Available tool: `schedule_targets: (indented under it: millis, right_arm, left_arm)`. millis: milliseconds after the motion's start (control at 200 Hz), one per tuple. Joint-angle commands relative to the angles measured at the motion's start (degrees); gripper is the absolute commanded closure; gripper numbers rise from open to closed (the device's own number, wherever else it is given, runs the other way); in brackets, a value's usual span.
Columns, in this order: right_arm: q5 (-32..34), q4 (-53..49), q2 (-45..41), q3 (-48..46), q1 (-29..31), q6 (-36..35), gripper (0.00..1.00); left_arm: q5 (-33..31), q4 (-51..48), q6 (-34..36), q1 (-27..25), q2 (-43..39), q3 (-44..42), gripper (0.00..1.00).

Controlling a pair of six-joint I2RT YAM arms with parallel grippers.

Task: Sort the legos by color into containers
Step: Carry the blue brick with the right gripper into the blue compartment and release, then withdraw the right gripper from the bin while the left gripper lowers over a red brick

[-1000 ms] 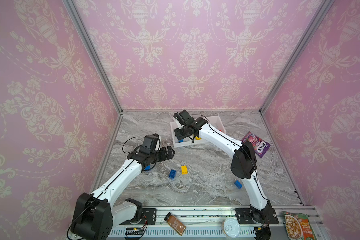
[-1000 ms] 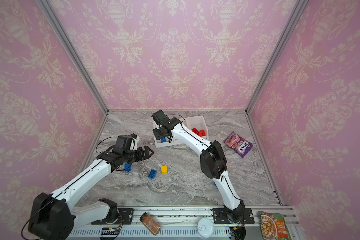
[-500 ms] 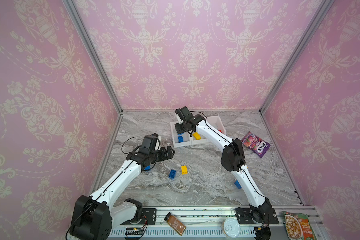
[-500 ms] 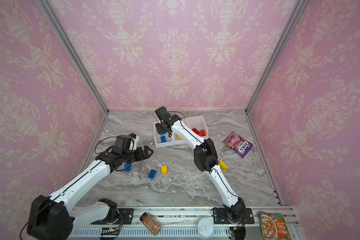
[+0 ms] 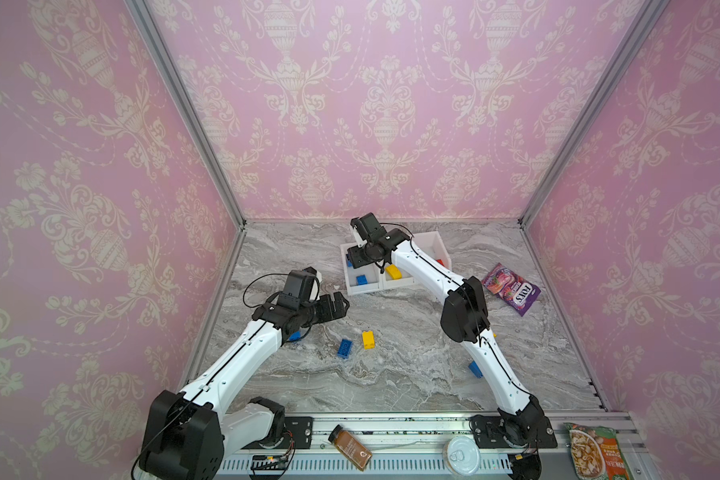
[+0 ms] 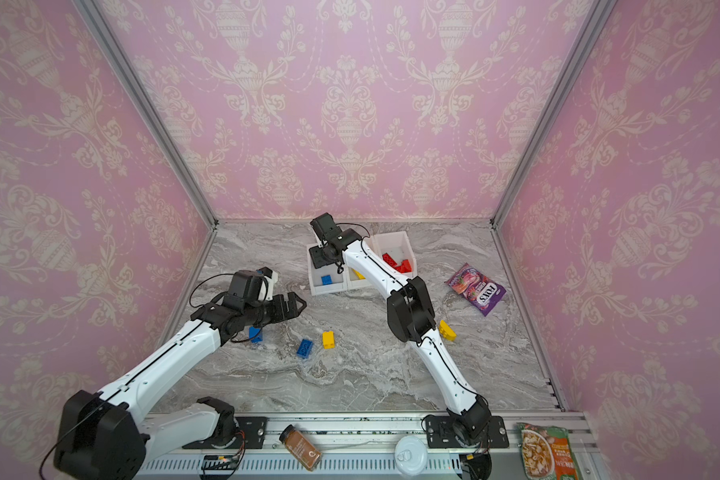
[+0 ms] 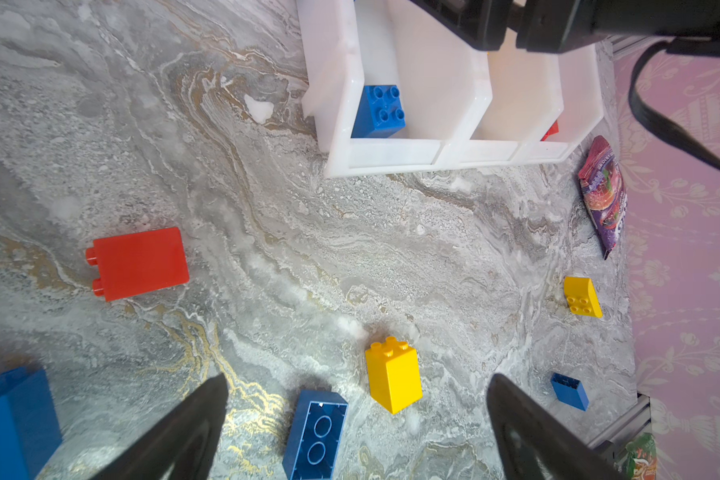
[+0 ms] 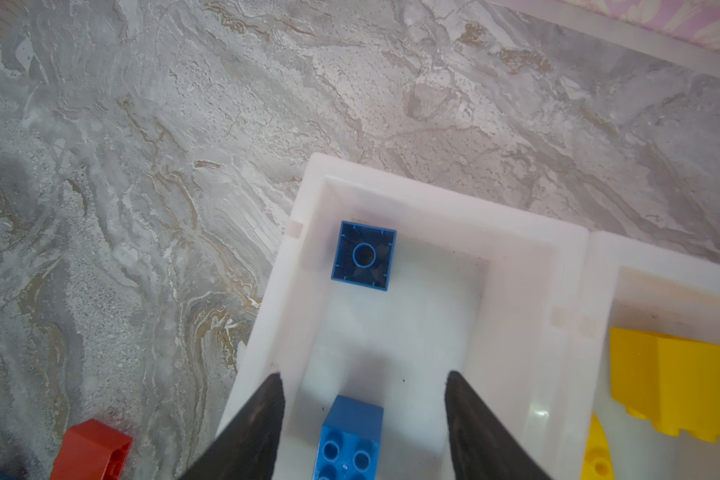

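Grey marble-patterned tabletop [image 5: 391, 382] bears three joined white plastic bins [image 7: 391, 158]. My right pincer [image 8: 363, 375] hangs apart over the end bin, where a blue studded plastic brick [image 8: 350, 436] lies untouched. My left pincer [image 7: 357, 376] gapes wide above a loose yellow plastic brick [image 7: 393, 382].

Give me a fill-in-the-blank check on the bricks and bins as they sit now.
1. The right end effector, jaws apart, hovers over the end white plastic bin whose two studded plastic bricks are ____.
2. The chunky bricks in the middle white bin are ____.
3. The left end effector is open and holds ____.
4. The red plastic brick on the marble tabletop lies on its ____.
Missing words: blue; yellow; nothing; side
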Motion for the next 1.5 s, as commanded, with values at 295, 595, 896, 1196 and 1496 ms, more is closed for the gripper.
schedule_targets:
  millis: [295,595,896,1196,1496]
  right_arm:
    - [-3.0,4.1,-12.4,-11.5,0.7,1.0,0.25]
    - [-5.1,7.5,-25.1,-27.2,1.9,2.2,0.13]
    - [-10.2,14.3,-41.0,-48.8,2.6,7.4,0.09]
    - [-10.3,7.6,-49.9,-60.0,3.1,8.2,0.09]
    - [-10.3,5.7,-56.6,-70.9,3.1,11.6,0.09]
  left_arm:
    - [-0.6,-3.4,0.7,0.5,0.8,1.7,0.01]
    - [-3.5,-7.1,3.5,0.5,3.0,4.2,0.01]
    - [-8.9,-13.7,9.1,0.4,7.1,8.4,0.02]
    - [-14.5,-18.7,14.3,0.7,15.0,13.0,0.05]
    - [-16.5,-18.3,14.5,1.1,19.8,15.8,0.06]
